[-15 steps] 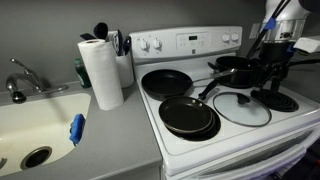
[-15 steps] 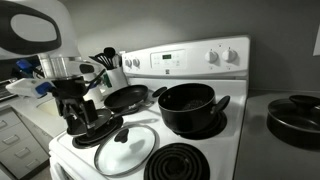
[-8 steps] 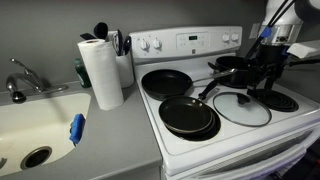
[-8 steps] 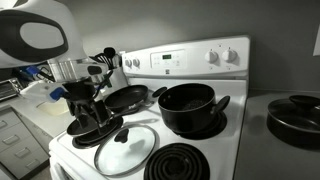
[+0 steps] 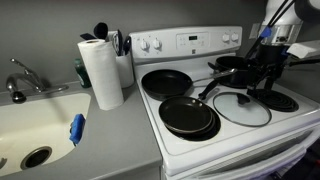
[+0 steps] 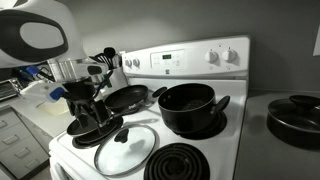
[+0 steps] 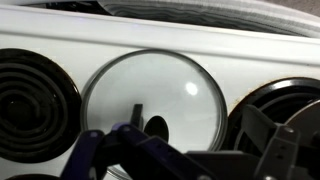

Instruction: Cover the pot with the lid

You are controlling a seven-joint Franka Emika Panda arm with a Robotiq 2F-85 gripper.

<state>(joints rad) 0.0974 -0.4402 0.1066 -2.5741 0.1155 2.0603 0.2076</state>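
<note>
Counted in an exterior view: one pot (image 5: 236,67) at upper right, one lid (image 5: 242,108) at right centre, and two frying pans (image 5: 165,82) at frame centre, the second pan (image 5: 188,116) below the first and possibly stacked, unclear. The control panel carried four knobs (image 5: 156,44). The left half held one paper towel roll (image 5: 100,72) and one sink (image 5: 20,120).

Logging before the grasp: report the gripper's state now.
Gripper: open, fingers empty, above the round clear glass lid.
</note>
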